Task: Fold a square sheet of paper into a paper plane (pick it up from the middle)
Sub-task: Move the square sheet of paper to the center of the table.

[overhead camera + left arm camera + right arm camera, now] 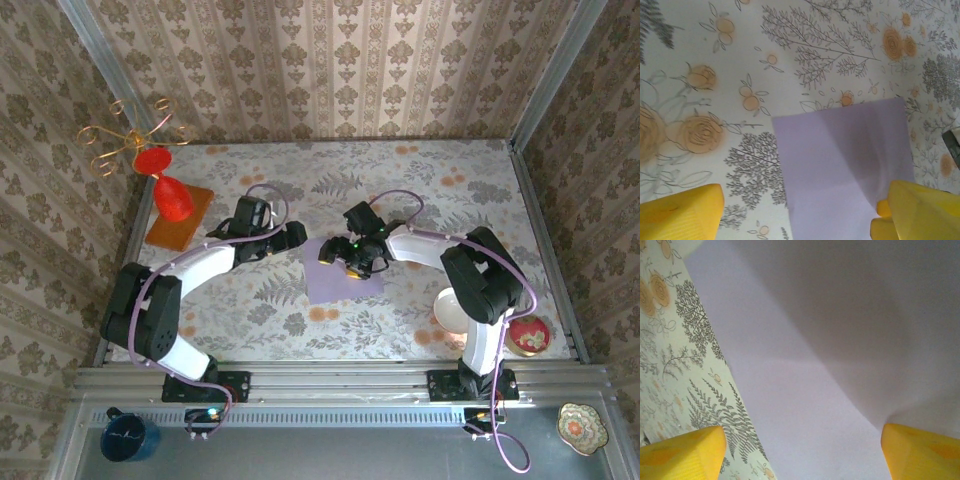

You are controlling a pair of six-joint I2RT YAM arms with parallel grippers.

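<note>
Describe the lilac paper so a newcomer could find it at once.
Look to the middle of the flower-patterned tabletop. There lies the square sheet of paper. It is plain pale lilac, unlike the orange mat at the left edge, which bears a red vase.

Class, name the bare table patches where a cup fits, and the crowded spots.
Free: the far floral tabletop by the back wall; the near middle between the arm bases. Crowded: centre, left claw and right claw at the pale lilac paper square; red cone vase on orange mat; white bowl and red dish.
</note>
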